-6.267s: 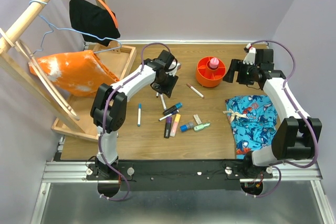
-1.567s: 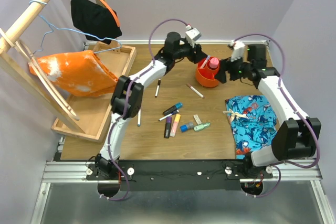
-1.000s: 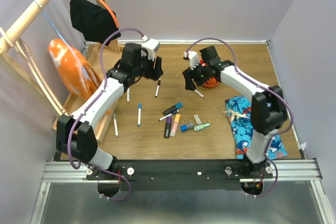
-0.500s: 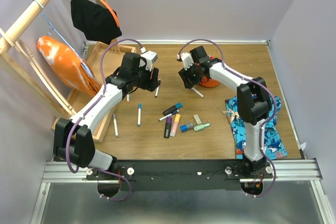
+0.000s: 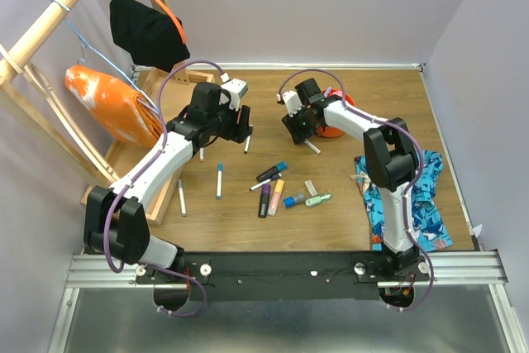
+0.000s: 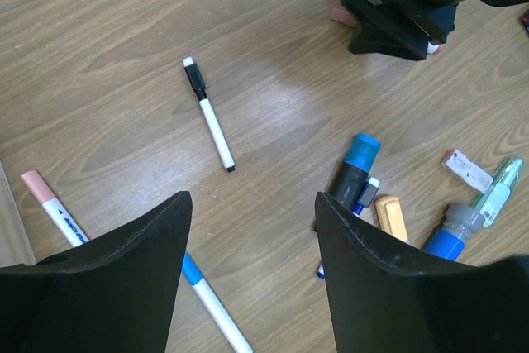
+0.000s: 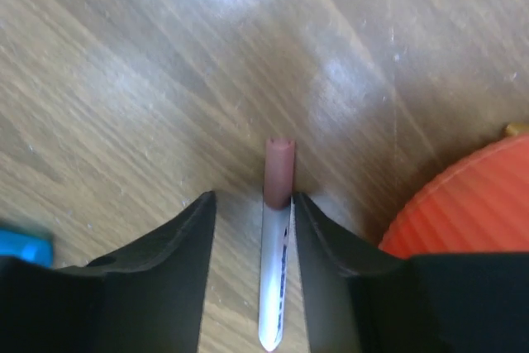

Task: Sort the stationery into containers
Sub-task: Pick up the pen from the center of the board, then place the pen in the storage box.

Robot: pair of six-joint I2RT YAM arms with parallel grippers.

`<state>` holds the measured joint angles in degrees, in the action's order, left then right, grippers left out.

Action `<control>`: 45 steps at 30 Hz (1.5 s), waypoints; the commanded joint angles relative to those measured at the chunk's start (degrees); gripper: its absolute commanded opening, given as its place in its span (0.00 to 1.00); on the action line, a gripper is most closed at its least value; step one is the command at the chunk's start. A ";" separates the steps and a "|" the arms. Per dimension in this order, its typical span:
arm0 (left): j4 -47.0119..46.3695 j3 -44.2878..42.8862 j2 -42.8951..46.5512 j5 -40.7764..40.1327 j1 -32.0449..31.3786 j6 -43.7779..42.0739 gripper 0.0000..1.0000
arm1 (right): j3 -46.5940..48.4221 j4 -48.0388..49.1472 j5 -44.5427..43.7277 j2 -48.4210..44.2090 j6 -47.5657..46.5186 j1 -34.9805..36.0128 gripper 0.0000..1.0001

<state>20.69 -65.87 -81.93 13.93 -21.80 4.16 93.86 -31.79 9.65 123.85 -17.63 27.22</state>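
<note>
My right gripper (image 7: 252, 200) is down on the table with its jaws astride a white pen with a red cap (image 7: 277, 245). The right finger touches the pen and a wide gap shows on the left. The orange-red pot (image 7: 463, 204) stands just right of it, partly hidden by the right arm (image 5: 335, 130) in the top view. My left gripper (image 6: 252, 204) hovers open and empty. A black-capped pen (image 6: 208, 125) lies ahead of it, a blue-capped pen (image 6: 211, 303) below. Markers (image 6: 351, 171) and a small eraser (image 6: 467, 169) lie in a loose cluster (image 5: 277, 183).
A light-wood tray (image 5: 157, 179) and a wooden rack stand at the left, with an orange cloth (image 5: 107, 109) and a black cloth (image 5: 147, 31) on hangers. A blue patterned cloth (image 5: 397, 192) lies at the right. Two more pens (image 5: 181, 197) lie beside the tray.
The right gripper's jaws have narrowed around the red-capped pen and its arm has moved far across and down to the table. The left arm has risen and shifted. The orange cloth has swung on its hanger.
</note>
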 commanded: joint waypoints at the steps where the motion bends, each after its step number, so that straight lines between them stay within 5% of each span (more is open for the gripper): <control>1: -1.35 0.21 0.19 0.39 0.27 0.58 0.70 | 3.25 -3.18 0.80 4.02 -1.00 0.46 0.47; 8: -1.61 0.21 -0.86 1.18 0.27 0.76 0.70 | 2.99 -6.35 4.41 3.07 -2.06 1.60 0.01; 15: -1.88 -1.37 -1.83 1.10 0.27 0.76 0.70 | 5.63 -6.02 12.57 -8.06 -0.13 1.69 0.01; 21: -2.84 -4.00 -4.64 4.95 0.18 0.85 0.72 | -10.32 19.80 18.30 -23.46 7.25 0.73 0.01; 29: -4.07 -4.36 -5.35 8.13 0.18 1.28 0.72 | -23.61 50.00 1.09 -30.60 12.96 -0.77 0.01; 35: -3.02 -4.10 -4.91 8.13 0.18 0.67 0.72 | -28.21 67.01 -14.90 -27.27 13.94 -0.77 0.01; 45: -3.46 -3.74 -5.34 7.86 0.01 0.49 0.73 | -26.54 70.29 -20.02 -22.08 13.50 -1.47 0.01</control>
<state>17.91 -69.23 -87.13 20.43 -21.80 4.75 66.06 33.26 -5.21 99.37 -4.47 26.13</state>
